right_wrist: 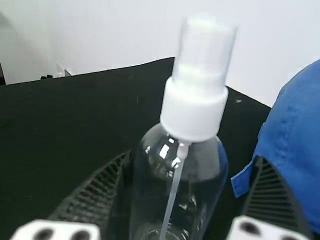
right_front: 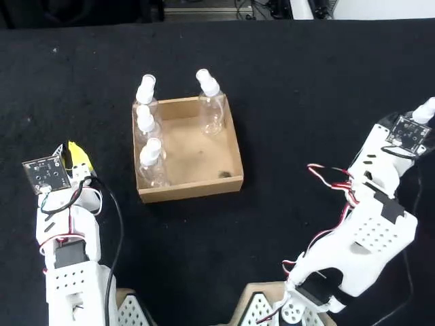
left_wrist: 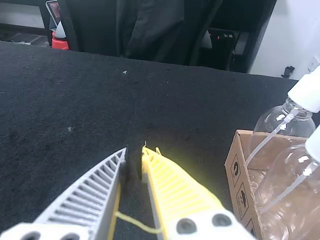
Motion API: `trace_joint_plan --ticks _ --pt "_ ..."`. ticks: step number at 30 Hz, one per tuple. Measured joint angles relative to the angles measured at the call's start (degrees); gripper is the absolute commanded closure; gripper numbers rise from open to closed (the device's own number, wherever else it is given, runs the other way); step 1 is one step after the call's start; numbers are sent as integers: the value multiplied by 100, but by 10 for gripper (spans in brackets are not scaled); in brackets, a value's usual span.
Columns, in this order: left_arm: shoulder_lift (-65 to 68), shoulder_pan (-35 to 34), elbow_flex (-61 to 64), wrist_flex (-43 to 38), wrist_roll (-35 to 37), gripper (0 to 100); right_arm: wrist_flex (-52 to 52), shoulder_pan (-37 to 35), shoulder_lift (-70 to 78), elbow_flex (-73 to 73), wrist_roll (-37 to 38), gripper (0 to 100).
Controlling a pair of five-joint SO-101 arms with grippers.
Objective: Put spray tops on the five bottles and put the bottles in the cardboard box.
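Note:
The cardboard box (right_front: 194, 187) sits mid-table. Three clear bottles with white spray tops stand inside it, two along the left wall (right_front: 151, 159) and one in the back right corner (right_front: 209, 102). Another capped bottle (right_front: 146, 92) stands at the back left corner; whether it is inside the wall I cannot tell. A further capped bottle (right_wrist: 175, 175) stands upright at the table's right edge, between the fingers of my right gripper (right_wrist: 192, 160), which is open with a gap on one side. My left gripper (left_wrist: 135, 150) hovers left of the box, shut and empty.
The box corner (left_wrist: 240, 175) and two of its bottles lie just beside my left gripper. A blue cloth object (right_wrist: 295, 140) sits close behind the right gripper. Black table surface stretches around the box.

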Motion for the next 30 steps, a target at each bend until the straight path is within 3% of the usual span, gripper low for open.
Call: trace_joint_plan --ticks 30 --pt "0 0 0 0 0 960 0 0 -273 0 35 673"
